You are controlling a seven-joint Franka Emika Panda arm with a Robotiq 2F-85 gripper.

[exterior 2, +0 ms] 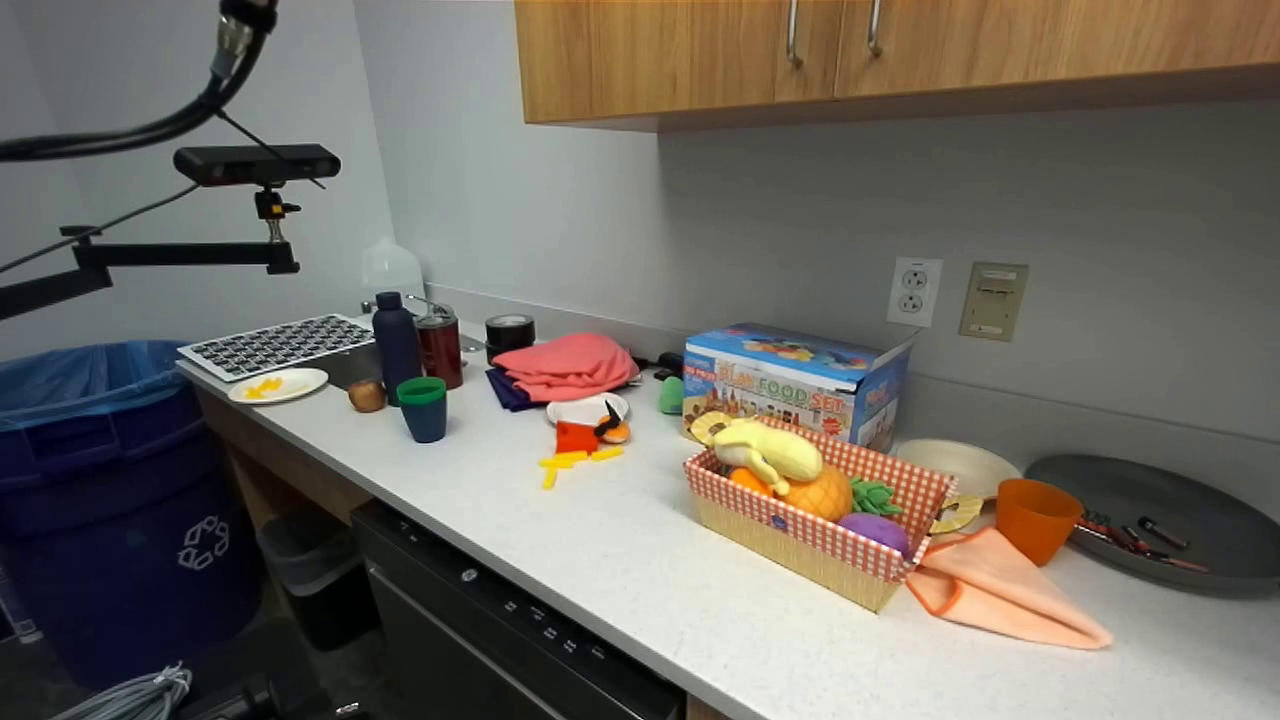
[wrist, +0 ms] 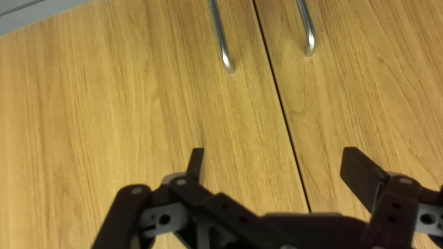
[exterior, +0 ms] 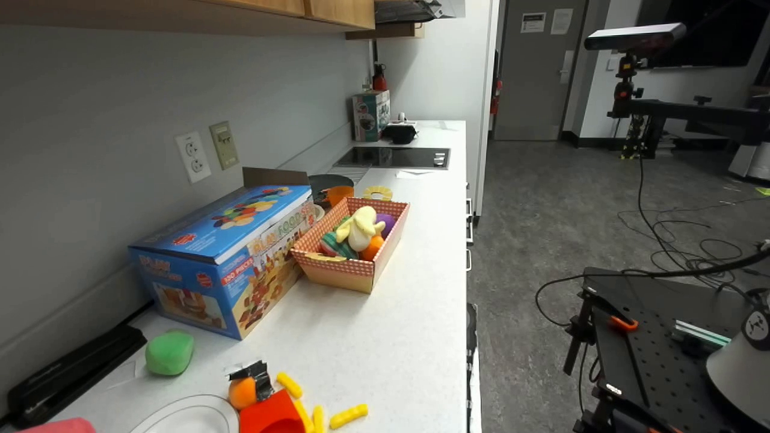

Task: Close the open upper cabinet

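Observation:
The upper cabinet is light tan wood with flat doors. Its lower part shows at the top of both exterior views (exterior: 340,11) (exterior 2: 650,60) and fills most of the wrist view (wrist: 121,103). In the wrist view two doors lie edge to edge with a thin dark gap between them and look flush. Each has a vertical metal handle near the gap, a left handle (wrist: 219,34) and a right handle (wrist: 307,31). My gripper (wrist: 274,154) is open and empty in front of the doors, below the handles, its fingers astride the gap. I cannot tell whether it touches. Exterior views do not show the gripper.
Below the cabinet is a white counter (exterior: 409,337) with a blue play food box (exterior: 222,240) and a checked basket (exterior 2: 800,550). Camera stands rise in both exterior views (exterior: 628,69) (exterior 2: 270,205). The white robot base (exterior: 743,367) is on a black cart.

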